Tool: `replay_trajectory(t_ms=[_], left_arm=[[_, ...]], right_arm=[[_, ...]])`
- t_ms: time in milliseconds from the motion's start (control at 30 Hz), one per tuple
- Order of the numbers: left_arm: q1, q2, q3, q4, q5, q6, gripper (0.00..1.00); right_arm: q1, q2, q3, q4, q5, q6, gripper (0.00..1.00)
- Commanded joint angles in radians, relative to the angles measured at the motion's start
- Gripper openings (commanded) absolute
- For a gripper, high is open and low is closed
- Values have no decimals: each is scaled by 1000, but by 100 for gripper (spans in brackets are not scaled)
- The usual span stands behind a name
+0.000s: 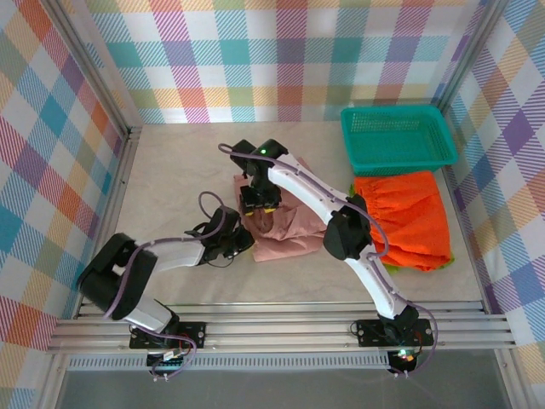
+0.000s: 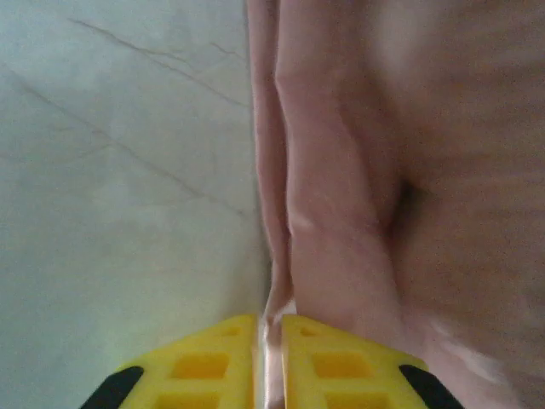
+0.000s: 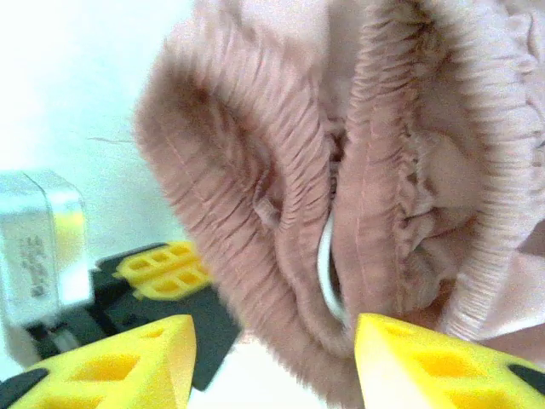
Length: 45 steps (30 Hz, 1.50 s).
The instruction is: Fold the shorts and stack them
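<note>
Right end effector (image 3: pixel 274 334) spread around pink shorts (image 3: pixel 255 170), left end effector (image 2: pixel 269 331) pinching them, orange shorts (image 1: pixel 404 217) beside

On the table (image 1: pixel 179 179), the drawstring shorts (image 1: pixel 289 228) lie centrally, a second pair (image 1: pixel 404 217) right of them, the basket (image 1: pixel 398 136) behind that.

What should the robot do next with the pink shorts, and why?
Probably lift the right gripper up off the pink shorts. Its jaws stand open around the bunched waistband, gripping nothing, while the left gripper pinches the shorts' edge.
</note>
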Motion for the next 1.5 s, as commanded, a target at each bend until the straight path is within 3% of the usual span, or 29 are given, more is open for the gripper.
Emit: replay_trajectory(t_ms=[0,33,133,233,367,500,667,800,967,1233,1467], left_arm=[[-9,-225,-11,-205,-143,-27,42],[-1,-294,-15,-259,-162,-28,51],[63,-468,-22,-373,-130,-19,68],[127,-555,36,-393,-57,10,78],[147,-458,204,-340,75,19,85],[146,-275,318,-124,226,-83,90],[123,-75,431,-20,243,-119,95],[107,93,436,128,257,-182,95],[106,272,469,183,239,-170,96],[141,397,464,49,156,1,96],[199,377,487,-58,209,157,95]], right_arm=[[-27,-126,1,89,-116,22,74],[-47,-177,-26,112,-117,28,82],[-115,-357,-210,237,-127,58,94],[-198,-536,-502,432,-215,110,97],[-307,-701,-883,723,-377,236,99],[-391,-766,-1123,893,-448,313,99],[-417,-738,-1258,1004,-495,352,99],[-417,-690,-1348,1074,-490,388,99],[-417,-686,-1455,1105,-478,406,100],[-417,-778,-1605,1052,-432,371,99],[-402,-885,-1678,1033,-461,301,100]])
